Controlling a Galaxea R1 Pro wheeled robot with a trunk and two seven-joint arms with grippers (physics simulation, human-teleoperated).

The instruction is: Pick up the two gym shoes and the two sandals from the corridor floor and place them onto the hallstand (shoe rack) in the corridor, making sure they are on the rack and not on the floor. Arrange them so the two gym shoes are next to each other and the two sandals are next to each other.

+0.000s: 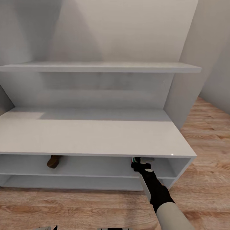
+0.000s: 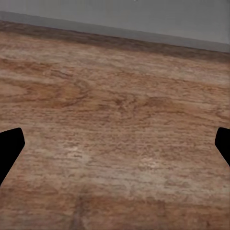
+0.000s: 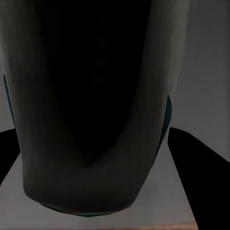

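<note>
The hallstand [image 1: 95, 134] is a wide pale grey bench with two open shelf slots below and wall shelves above. My right arm reaches into the right part of the upper slot. There my right gripper [image 1: 141, 163] is shut on a gym shoe [image 1: 136, 158], of which a white and green sliver shows under the bench top. In the right wrist view the gym shoe [image 3: 91, 96] hangs close, dark opening toward the camera, between the black fingers [image 3: 199, 158]. A brown sandal [image 1: 53, 161] lies in the same slot at the left. My left gripper [image 2: 115, 143] is open over the corridor floor [image 2: 115, 96].
Grey walls close in the hallstand on both sides, the right wall [image 1: 191, 48] jutting forward. Wood-plank floor [image 1: 207, 143] runs in front of and to the right of the bench. A grey baseboard [image 2: 143, 19] edges the floor in the left wrist view.
</note>
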